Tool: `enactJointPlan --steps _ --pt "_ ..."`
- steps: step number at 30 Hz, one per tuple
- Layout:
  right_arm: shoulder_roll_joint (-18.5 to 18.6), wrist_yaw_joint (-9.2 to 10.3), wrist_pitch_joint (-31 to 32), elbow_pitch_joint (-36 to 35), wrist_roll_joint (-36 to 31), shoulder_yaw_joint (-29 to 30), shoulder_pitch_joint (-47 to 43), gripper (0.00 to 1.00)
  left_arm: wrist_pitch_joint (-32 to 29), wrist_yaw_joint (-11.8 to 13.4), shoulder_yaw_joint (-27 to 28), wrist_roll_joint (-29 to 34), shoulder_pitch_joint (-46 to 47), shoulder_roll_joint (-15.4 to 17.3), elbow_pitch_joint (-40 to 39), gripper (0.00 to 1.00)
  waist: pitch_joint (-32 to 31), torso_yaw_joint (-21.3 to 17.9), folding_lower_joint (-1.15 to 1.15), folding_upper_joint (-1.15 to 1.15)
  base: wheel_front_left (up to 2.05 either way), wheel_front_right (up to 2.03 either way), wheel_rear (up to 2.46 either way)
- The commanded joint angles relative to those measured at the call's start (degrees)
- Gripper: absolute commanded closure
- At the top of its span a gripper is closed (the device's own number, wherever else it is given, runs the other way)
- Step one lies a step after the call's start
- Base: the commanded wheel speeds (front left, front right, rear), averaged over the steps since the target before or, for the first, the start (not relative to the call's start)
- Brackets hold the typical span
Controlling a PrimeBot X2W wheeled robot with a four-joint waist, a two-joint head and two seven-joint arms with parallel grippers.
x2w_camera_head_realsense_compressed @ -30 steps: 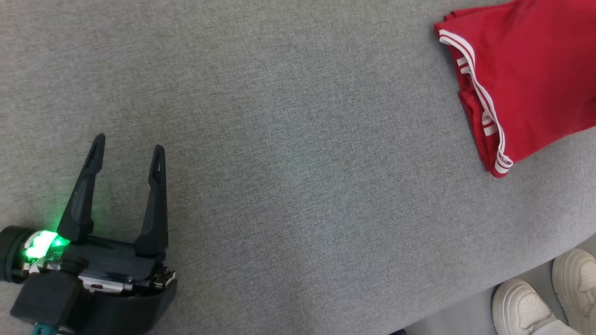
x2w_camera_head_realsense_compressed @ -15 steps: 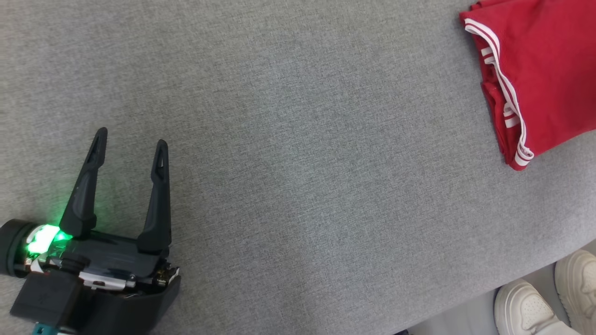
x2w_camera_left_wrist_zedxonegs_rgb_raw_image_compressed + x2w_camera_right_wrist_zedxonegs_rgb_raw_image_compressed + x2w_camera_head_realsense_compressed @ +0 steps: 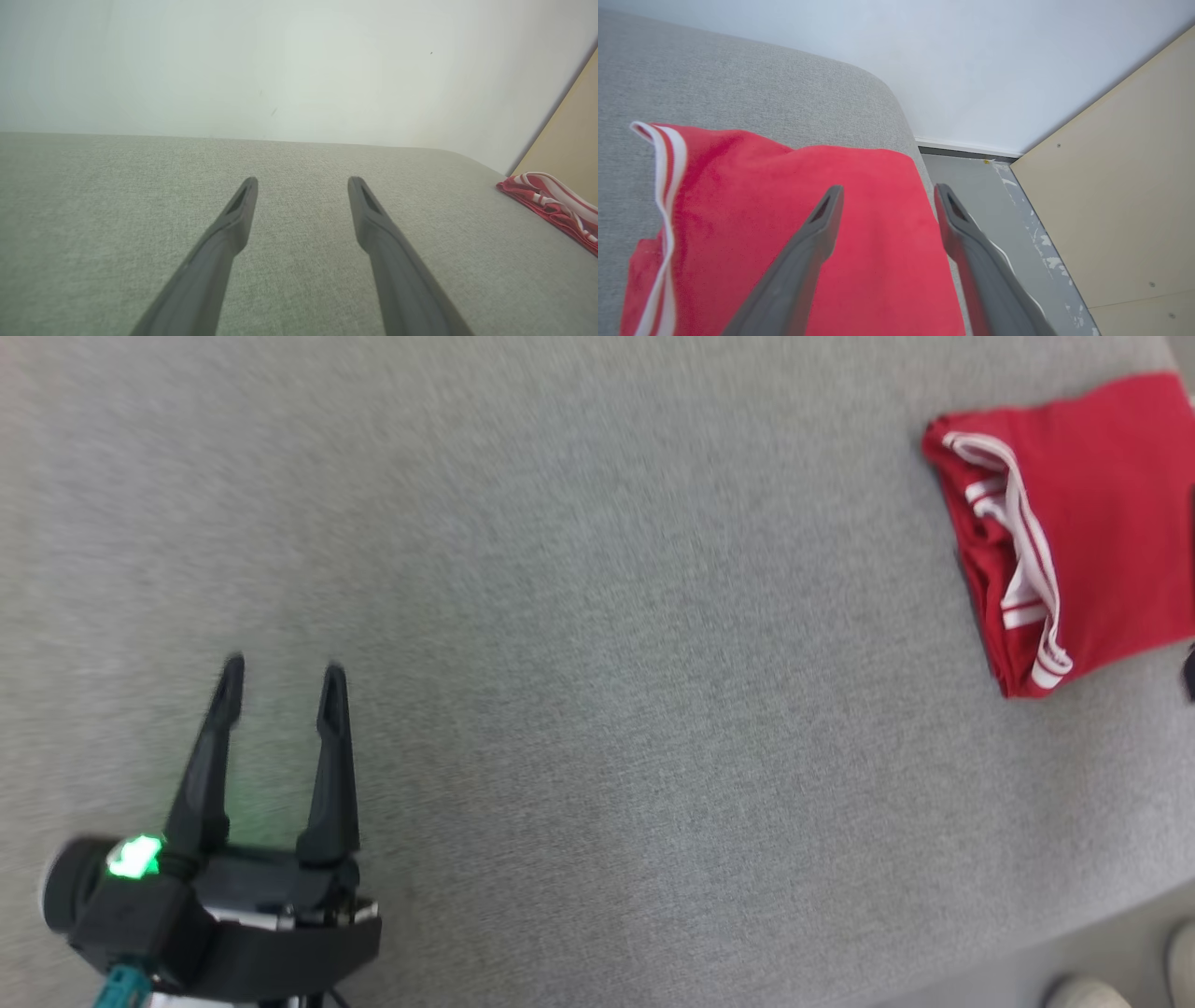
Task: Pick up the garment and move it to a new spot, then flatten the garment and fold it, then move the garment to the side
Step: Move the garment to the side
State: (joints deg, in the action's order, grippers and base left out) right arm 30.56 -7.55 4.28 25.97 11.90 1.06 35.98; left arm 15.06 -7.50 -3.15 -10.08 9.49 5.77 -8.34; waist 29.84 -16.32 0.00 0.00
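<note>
The garment (image 3: 1092,523) is red with white stripe trim and lies folded on the grey cushioned surface (image 3: 597,616) at the far right. My left gripper (image 3: 283,667) hovers at the lower left, far from it, open and empty. In the left wrist view the left gripper (image 3: 302,182) points across bare grey fabric, with the garment (image 3: 556,205) at the right edge. In the right wrist view my right gripper (image 3: 888,188) stands open just above the garment (image 3: 761,210), near its right edge, with nothing between its fingers.
The surface's rounded corner and edge (image 3: 896,116) drop off right beside the garment to a grey floor (image 3: 985,196). A beige panel (image 3: 1111,186) and a white wall (image 3: 971,60) stand beyond. A person's white shoe (image 3: 1088,994) shows by the front edge.
The whole head picture has shifted, so the camera moved. The white shoes have slid almost out of view. The garment's striped edge looks more bunched. The left gripper stays open.
</note>
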Motion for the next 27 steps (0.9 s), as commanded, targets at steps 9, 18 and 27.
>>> enactJointPlan --steps 9,18,27 --pt "-6.38 0.14 -3.98 -12.42 3.06 1.62 -13.92 0.0 0.14 0.19 3.78 -1.48 -8.05 -2.28 5.73 0.0 -16.36 8.22 0.0 0.0 0.0 0.0 0.0" --pt "-14.2 0.14 -7.42 -18.89 3.49 0.77 -26.18 0.0 0.15 0.37 7.03 -2.02 -13.05 -2.84 10.18 0.0 -23.23 11.65 0.0 0.0 0.0 0.0 0.0" --pt "-19.22 0.14 -13.84 -18.26 3.0 -3.13 -34.46 0.0 0.15 0.21 7.88 -2.82 -17.45 -2.91 13.77 0.0 -29.21 13.52 0.0 0.0 0.0 0.0 0.0"
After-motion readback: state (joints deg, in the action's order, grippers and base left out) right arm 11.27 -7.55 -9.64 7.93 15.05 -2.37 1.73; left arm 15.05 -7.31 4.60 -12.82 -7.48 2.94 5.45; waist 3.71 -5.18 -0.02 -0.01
